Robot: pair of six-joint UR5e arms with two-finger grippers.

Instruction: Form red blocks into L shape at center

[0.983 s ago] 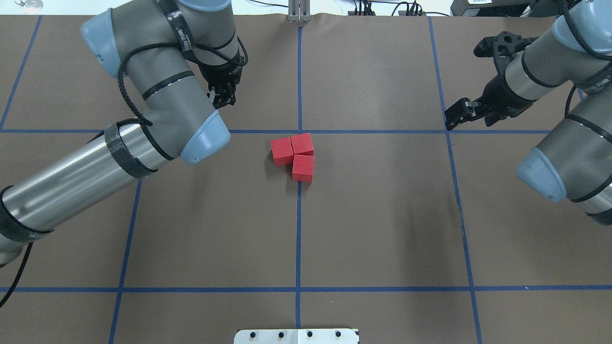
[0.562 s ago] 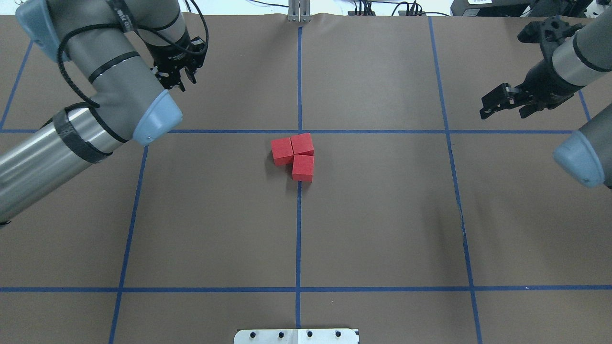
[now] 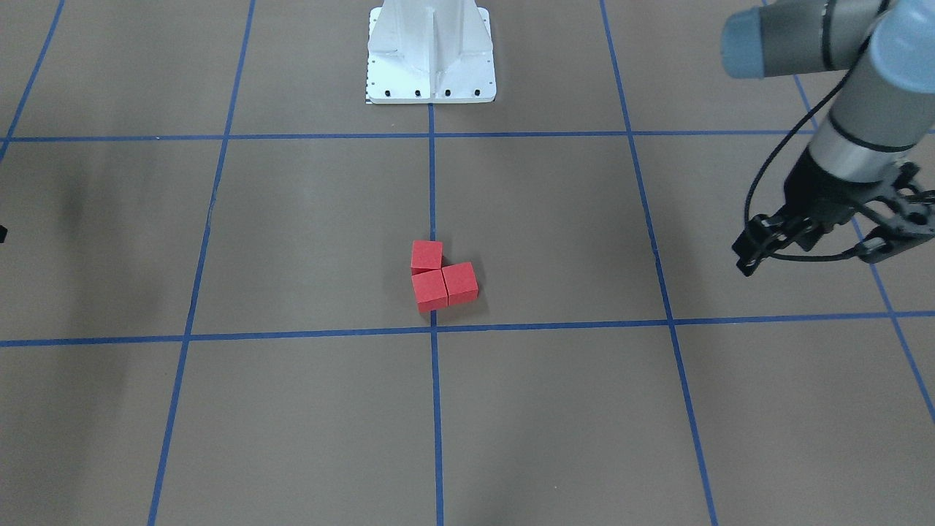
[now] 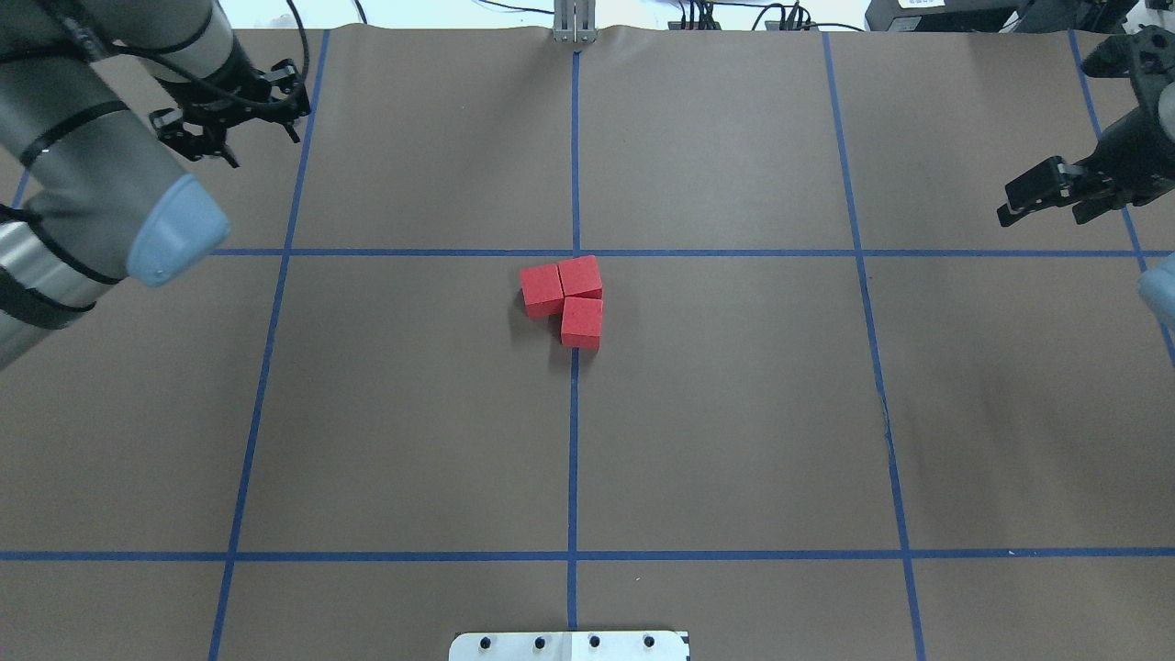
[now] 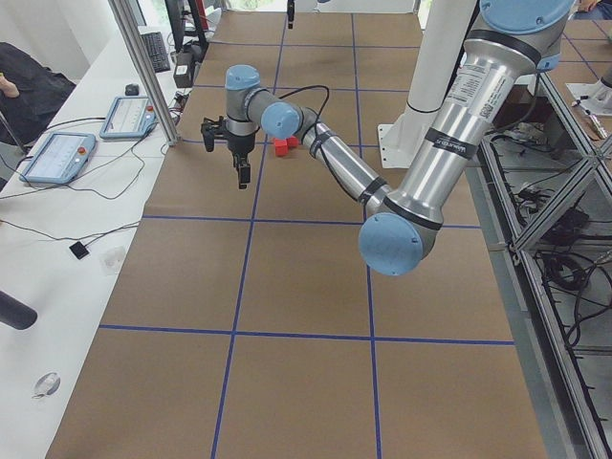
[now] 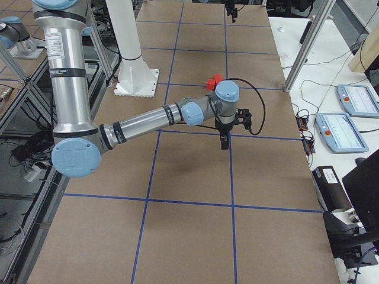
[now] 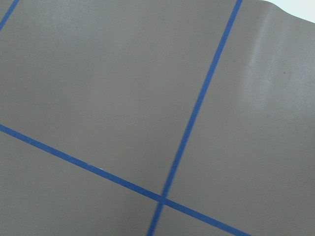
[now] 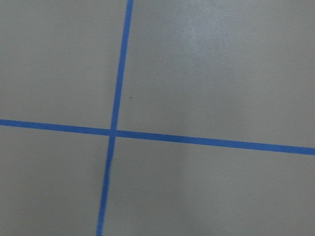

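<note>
My left gripper (image 3: 809, 252) hangs over the desk's far-left corner, fingers spread wide and holding nothing. My right gripper (image 4: 1045, 213) hovers by the right edge toward the far corner, also spread and empty. That arm is mostly cut off by the overhead frame, and the front-facing view shows only a black sliver of it.

The red blocks (image 4: 569, 298) sit mid-desk, touching one another in an L. They lie just beyond the center (image 4: 576, 252) and cover part of the tape line that runs toward me. From the desk's ends they are small red specks, partly behind my arms. Both wrist cameras show only brown surface and blue tape, apart from a white area past the desk's edge in the left one.
</note>
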